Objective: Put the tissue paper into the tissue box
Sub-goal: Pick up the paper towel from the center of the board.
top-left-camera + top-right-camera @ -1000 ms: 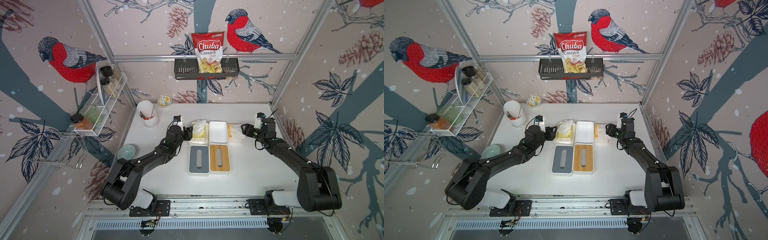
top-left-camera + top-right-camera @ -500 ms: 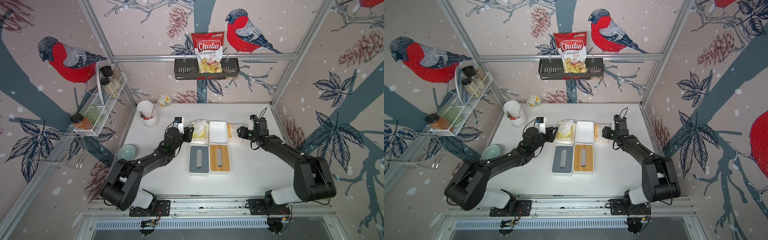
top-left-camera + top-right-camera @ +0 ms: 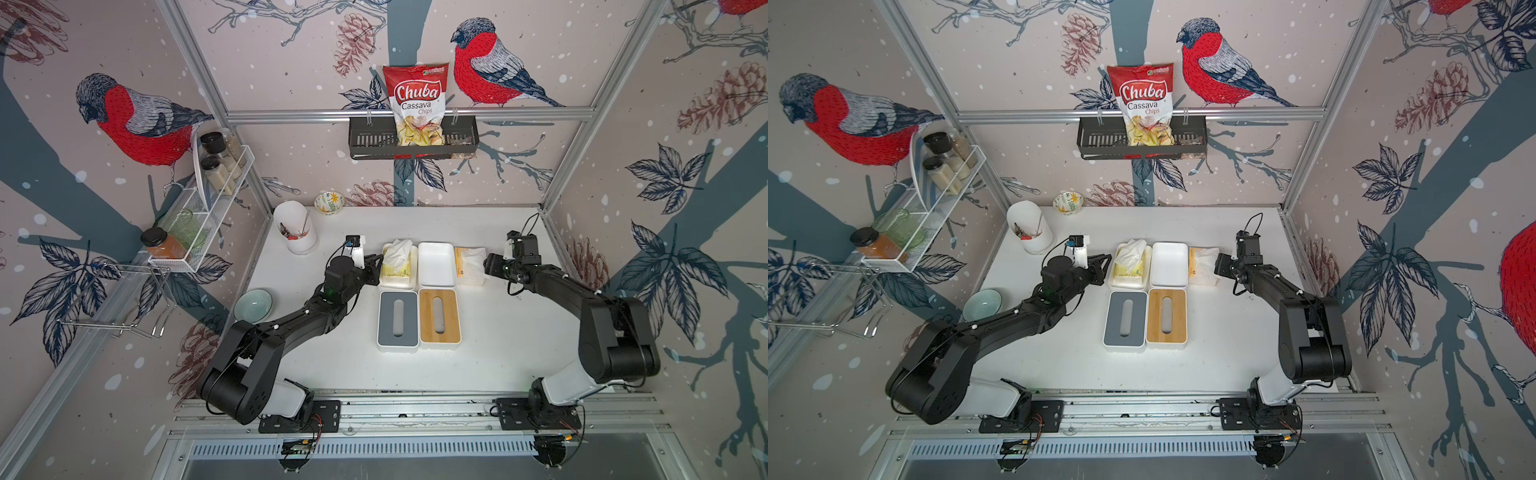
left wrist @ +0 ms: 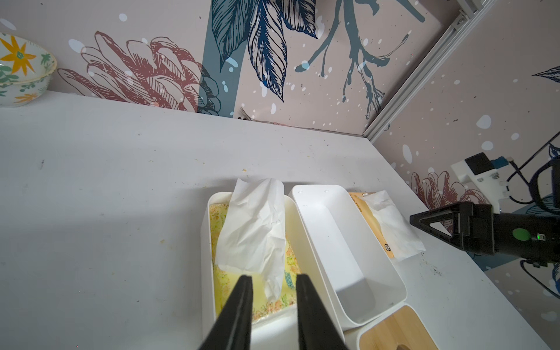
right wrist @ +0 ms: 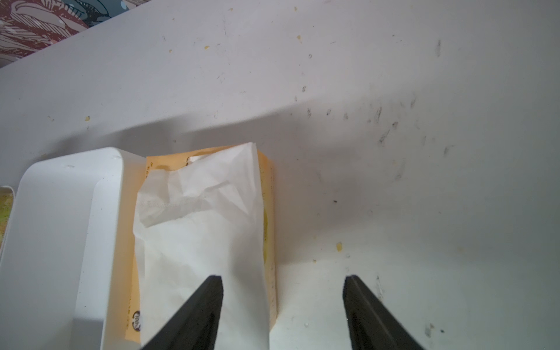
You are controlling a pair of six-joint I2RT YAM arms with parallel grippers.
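Orange-wrapped pack of white tissue paper [image 3: 470, 266] [image 5: 206, 236] lies flat on the white bench [image 3: 478, 357], toward the right edge, right against the outer wall of an empty white rectangular tissue box [image 3: 436, 266] [image 5: 60, 227]; not yet inside. Right jaws wide apart, low over the pack's near end: one finger above the pack, the other above bare bench. A second white box [image 3: 397, 285] on the left-edge side holds a yellow floral pack [image 4: 221, 272] with a crumpled white sheet [image 4: 254, 230] standing up. Left jaws beside and above the left side of that box, narrow gap; contact with the sheet cannot be told. Grey slotted lid [image 3: 386, 320] and bamboo slotted lid [image 3: 451, 320] lie nearer the front edge.
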